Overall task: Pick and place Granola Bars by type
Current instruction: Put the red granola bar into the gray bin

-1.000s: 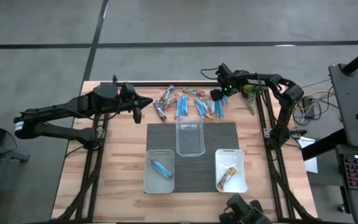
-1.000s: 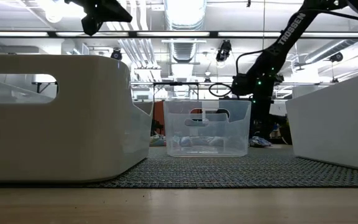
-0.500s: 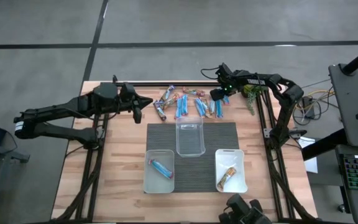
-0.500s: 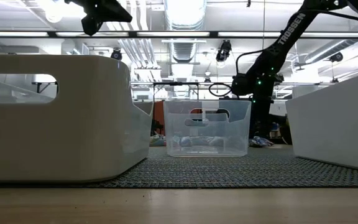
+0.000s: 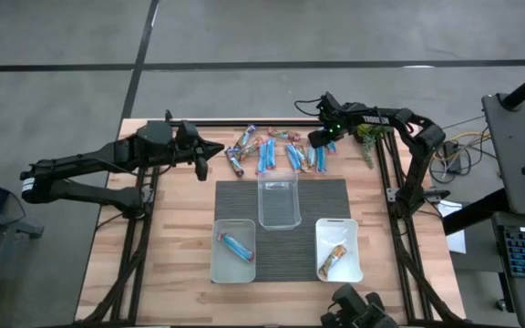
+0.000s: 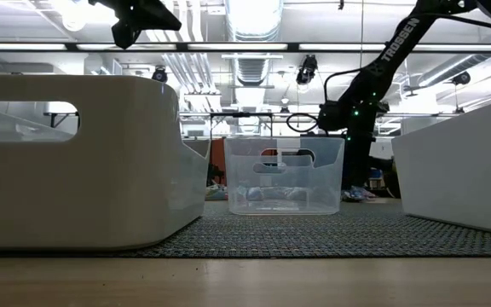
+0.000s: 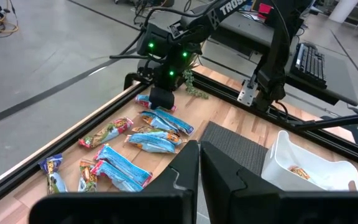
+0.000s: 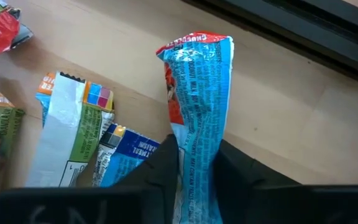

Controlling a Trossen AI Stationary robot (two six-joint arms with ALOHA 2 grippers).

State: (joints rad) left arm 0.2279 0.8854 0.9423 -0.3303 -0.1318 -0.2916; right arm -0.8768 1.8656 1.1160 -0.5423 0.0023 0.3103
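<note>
1. The Granola Bars (image 5: 276, 150) lie in a loose row on the bench (image 5: 167, 237), just behind the far edge of the dark mat (image 5: 335, 196).
2. The right pincer (image 5: 317, 139) is at the right end of this row, behind the far right corner of the mat. It is clenched on a blue bar (image 8: 194, 106), which sits between its 2 fingers, as the right wrist view shows.
3. The left pincer (image 5: 210, 150) hangs beyond the far left corner of the mat, beside the left end of the row. Its fingers are pressed together and hold nothing.
4. On the mat stand 3 tubs. The middle tub (image 5: 279, 200) is at the far edge. The left tub (image 5: 232, 250) holds 1 blue bar (image 5: 237, 244). The right tub (image 5: 338, 249) holds 1 tan bar (image 5: 334, 260).
</note>
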